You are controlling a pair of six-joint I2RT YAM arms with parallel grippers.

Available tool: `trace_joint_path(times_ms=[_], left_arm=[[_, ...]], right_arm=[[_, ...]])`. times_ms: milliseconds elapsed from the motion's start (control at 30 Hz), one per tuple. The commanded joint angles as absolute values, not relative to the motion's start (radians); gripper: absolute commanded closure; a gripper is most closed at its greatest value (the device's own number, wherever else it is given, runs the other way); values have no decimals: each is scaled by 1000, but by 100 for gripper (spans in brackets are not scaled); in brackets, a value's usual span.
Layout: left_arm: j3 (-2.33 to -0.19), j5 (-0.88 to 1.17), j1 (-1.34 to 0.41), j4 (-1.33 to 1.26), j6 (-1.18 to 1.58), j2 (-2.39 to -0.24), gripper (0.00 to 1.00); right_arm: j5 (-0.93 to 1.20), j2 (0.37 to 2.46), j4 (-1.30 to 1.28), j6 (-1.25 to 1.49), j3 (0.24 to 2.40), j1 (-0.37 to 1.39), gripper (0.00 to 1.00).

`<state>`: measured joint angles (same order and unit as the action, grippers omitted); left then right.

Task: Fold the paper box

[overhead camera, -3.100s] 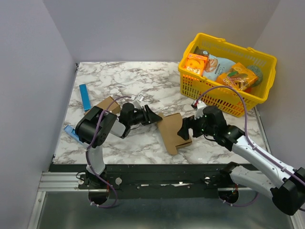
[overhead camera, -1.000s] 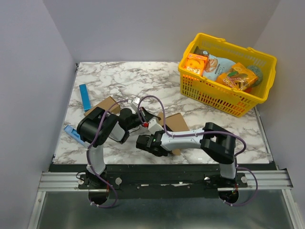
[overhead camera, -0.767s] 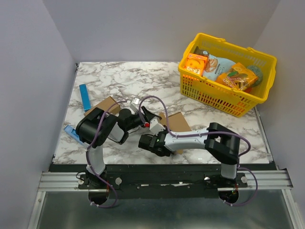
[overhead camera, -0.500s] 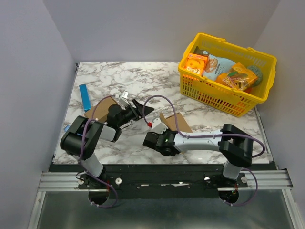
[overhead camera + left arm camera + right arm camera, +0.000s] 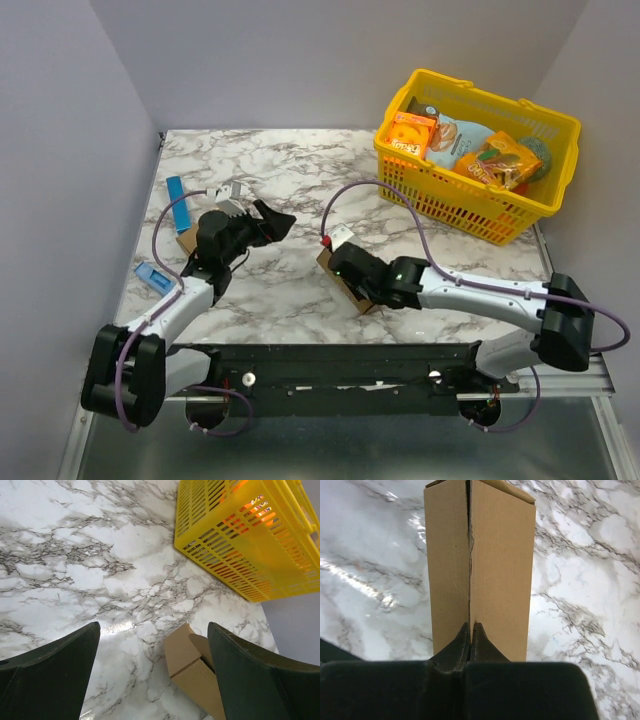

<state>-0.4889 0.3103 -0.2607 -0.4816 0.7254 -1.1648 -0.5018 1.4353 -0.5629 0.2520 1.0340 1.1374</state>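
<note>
**Seam work:** The right gripper, jaws shut tight on the thin cardboard edge, sets its tips on the centre seam of the paper box. The box lies on the marble table in front of the yellow basket, on the side nearer the arms' bases. Two brown panels meet along that seam, and a small nick partway down it suggests they are not yet fully seated.

The left gripper, jaws spread wide and empty, hangs over the table farther from the basket than the box is. It faces the carton's end, where the folds look loose.

The step in hand appears to be moving the box by its pinched edge. It would go best with the closed tips kept dead centre on the line and the movement kept steady. Drifting to either side could bend the pinched edge.

The light carton may also skid on the smooth marble. The open left jaws could usefully brace the end turned away from the basket before more force goes on.
</note>
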Motion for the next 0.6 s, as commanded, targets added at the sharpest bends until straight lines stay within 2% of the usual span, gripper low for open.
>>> trace_joint_path(times_ms=[0, 167, 300, 400, 567], left_arm=[[-494, 275, -250, -328, 630, -1040, 1], [-434, 399, -245, -460, 634, -970, 1], [-399, 547, -247, -610, 626, -1034, 1], [-373, 644, -244, -799, 644, -1103, 1], [-400, 813, -241, -975, 684, -1199, 2]], right_arm=[[-180, 1335, -531, 128, 1045, 1028, 99], [119, 1284, -477, -23, 1006, 872, 99], [438, 1279, -449, -112, 979, 778, 100], [579, 1302, -449, -149, 976, 723, 99], [658, 1354, -476, -189, 973, 658, 99]])
